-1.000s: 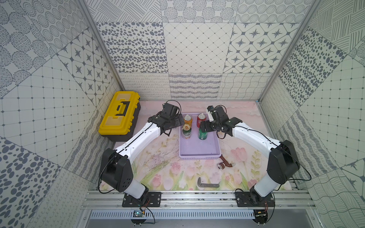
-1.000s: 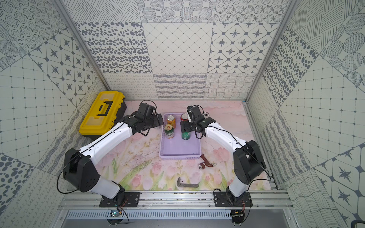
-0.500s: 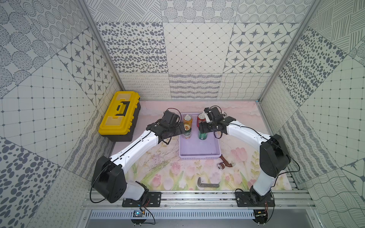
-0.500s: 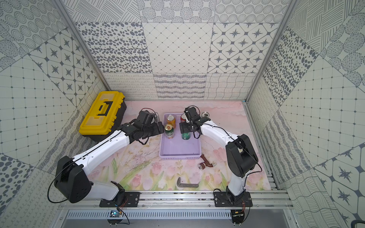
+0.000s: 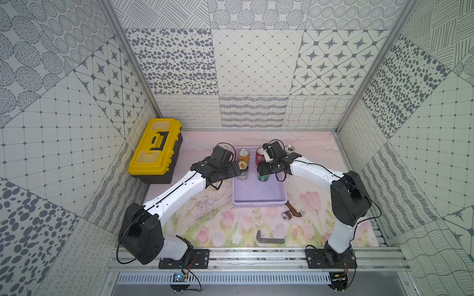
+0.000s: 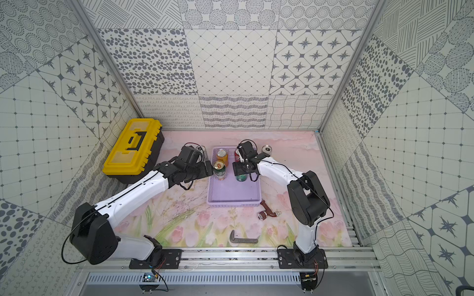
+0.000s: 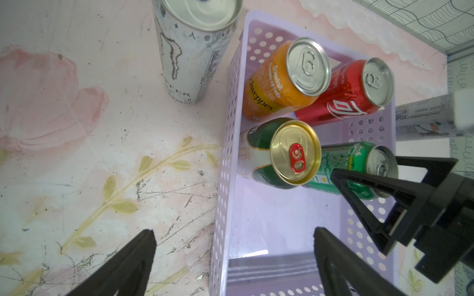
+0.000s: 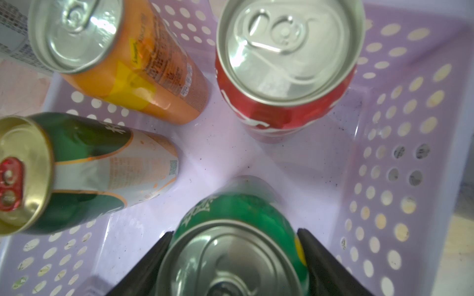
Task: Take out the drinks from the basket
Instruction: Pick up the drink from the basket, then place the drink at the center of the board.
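Inside the basket (image 5: pixel 259 203), four drinks stand upright at its far end: the orange can (image 5: pixel 243 154), red can (image 5: pixel 259 155), dark green can (image 5: pixel 242 170) and bright green can (image 5: pixel 263 177). Two silver cans (image 7: pixel 189 59) (image 5: pixel 289 148) stand on the tabletop (image 5: pixel 205 225) just outside the basket, one on each side, so about a third looks done. The right end effector (image 8: pixel 234 238) brackets the bright green can, though whether it pinches cannot be told. The left end effector (image 7: pixel 230 256) is spread wide over the basket's wall.
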`<state>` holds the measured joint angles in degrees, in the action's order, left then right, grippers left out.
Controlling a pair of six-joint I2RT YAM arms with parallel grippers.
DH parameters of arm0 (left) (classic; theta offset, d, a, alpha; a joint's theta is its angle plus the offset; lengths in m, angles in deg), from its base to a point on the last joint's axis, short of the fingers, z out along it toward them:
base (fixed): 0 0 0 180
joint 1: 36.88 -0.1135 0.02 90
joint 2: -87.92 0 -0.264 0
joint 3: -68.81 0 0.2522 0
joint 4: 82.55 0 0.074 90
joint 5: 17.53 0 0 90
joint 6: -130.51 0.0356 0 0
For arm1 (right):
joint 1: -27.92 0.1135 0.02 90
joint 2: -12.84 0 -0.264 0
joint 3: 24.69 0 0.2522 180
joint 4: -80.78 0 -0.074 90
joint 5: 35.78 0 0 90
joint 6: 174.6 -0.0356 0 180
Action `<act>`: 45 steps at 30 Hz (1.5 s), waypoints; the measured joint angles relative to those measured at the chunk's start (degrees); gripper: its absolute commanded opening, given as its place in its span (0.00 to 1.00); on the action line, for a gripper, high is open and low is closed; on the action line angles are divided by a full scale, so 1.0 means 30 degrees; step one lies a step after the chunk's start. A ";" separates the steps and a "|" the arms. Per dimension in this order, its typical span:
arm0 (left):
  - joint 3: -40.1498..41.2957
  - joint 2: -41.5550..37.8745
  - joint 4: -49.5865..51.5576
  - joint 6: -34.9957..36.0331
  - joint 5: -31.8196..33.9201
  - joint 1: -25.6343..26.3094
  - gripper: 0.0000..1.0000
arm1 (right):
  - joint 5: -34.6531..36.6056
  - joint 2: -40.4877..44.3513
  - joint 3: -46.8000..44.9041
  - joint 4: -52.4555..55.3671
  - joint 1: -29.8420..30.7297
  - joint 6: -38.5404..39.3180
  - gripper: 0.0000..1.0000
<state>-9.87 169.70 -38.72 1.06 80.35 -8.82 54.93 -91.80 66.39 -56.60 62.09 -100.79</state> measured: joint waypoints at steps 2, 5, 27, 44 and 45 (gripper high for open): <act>0.0000 0.0000 0.0000 0.0000 0.0000 0.0000 1.00 | -0.0015 0.0000 0.0000 0.0007 0.0000 0.0007 0.71; 0.0000 0.0000 0.0000 0.0007 0.0007 0.0000 1.00 | -0.0015 0.0007 0.0000 0.0000 0.0000 0.0015 0.67; 0.0000 -0.0576 0.0022 0.0073 0.0036 0.0138 1.00 | 0.1661 0.9114 -0.1268 0.2033 0.0809 -0.0423 0.62; 0.0022 -0.0648 0.0029 0.0087 0.0080 0.0182 1.00 | 0.3942 0.9573 -0.6054 0.1807 -0.4262 -0.2331 0.60; 0.0015 -0.0648 0.0029 0.0087 0.0080 0.0182 1.00 | 0.3694 0.9063 -0.6054 0.1552 -0.4262 -0.2324 0.60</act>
<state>-9.83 167.75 -38.63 1.33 80.59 -8.28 66.01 -64.61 48.23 -51.94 49.30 -107.76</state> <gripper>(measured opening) 0.998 0.716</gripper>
